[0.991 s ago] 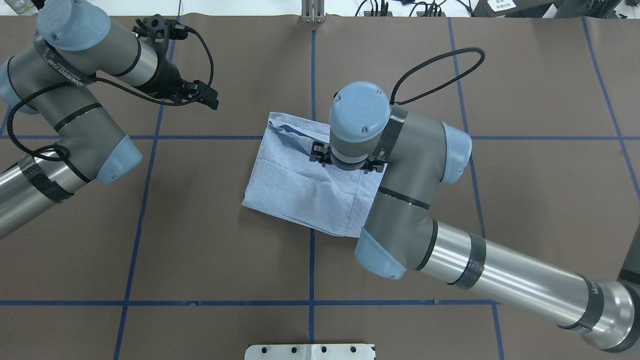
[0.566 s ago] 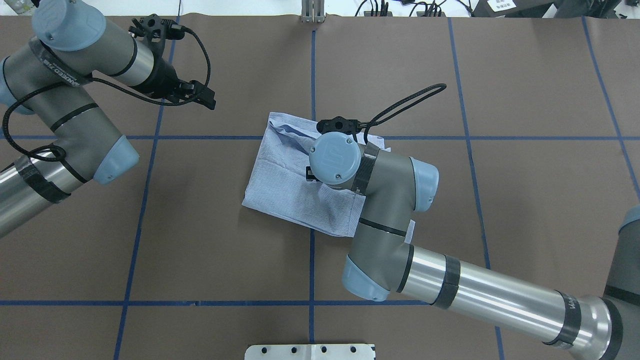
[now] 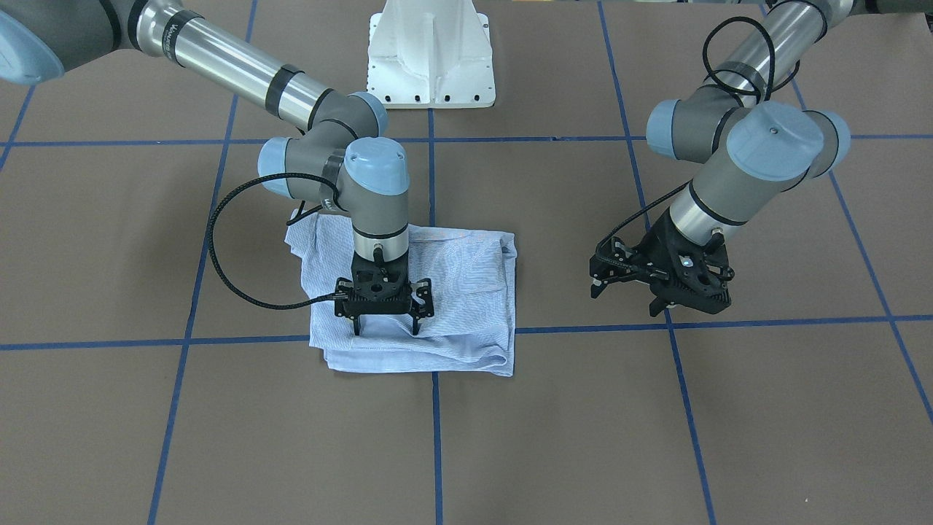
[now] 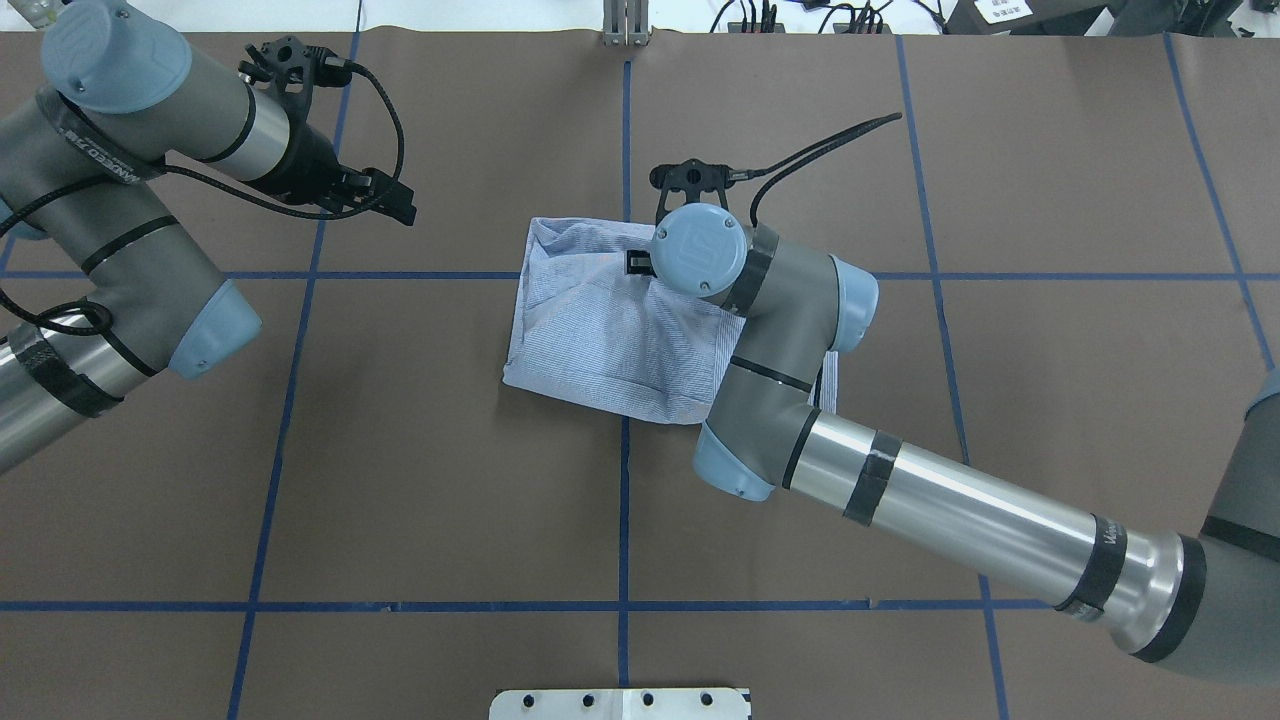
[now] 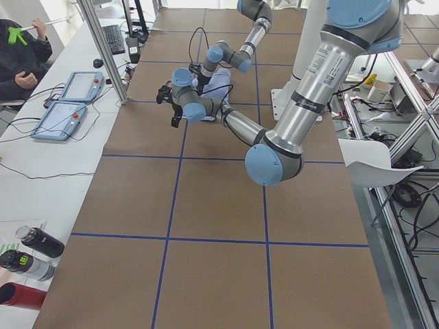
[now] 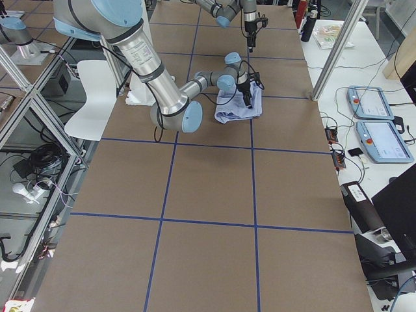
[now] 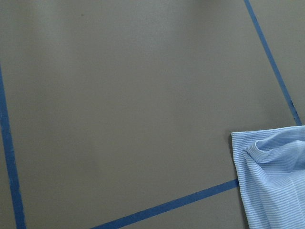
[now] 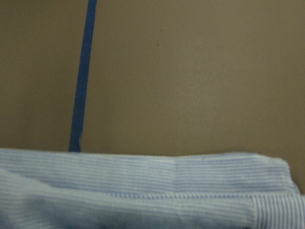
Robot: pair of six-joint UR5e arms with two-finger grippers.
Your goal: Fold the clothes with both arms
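Note:
The clothes are one light blue striped shirt (image 3: 466, 284), folded into a rough rectangle at the table's middle (image 4: 600, 330). My right gripper (image 3: 385, 329) points down at a tilt over the shirt's edge farthest from the robot. It is open, its fingertips (image 3: 356, 328) at or just above the cloth and holding nothing. In the overhead view the right wrist hides it almost entirely. My left gripper (image 3: 625, 300) hangs open and empty above bare table, well to the shirt's side (image 4: 400, 208). The left wrist view catches one shirt corner (image 7: 276, 186). The right wrist view shows a folded edge (image 8: 143, 191).
Blue tape lines (image 4: 624, 520) divide the brown table cover. The white pedestal base (image 3: 430, 58) stands at the robot's side of the table. A desk with touch panels (image 5: 68, 103), bottles (image 5: 27, 257) and a seated person (image 5: 20, 55) lies beyond the far edge.
My right wrist has swung from the shirt's middle to its far edge. The shirt has shifted and turned a little, and looks more compact. My left arm has drifted slightly to the left.

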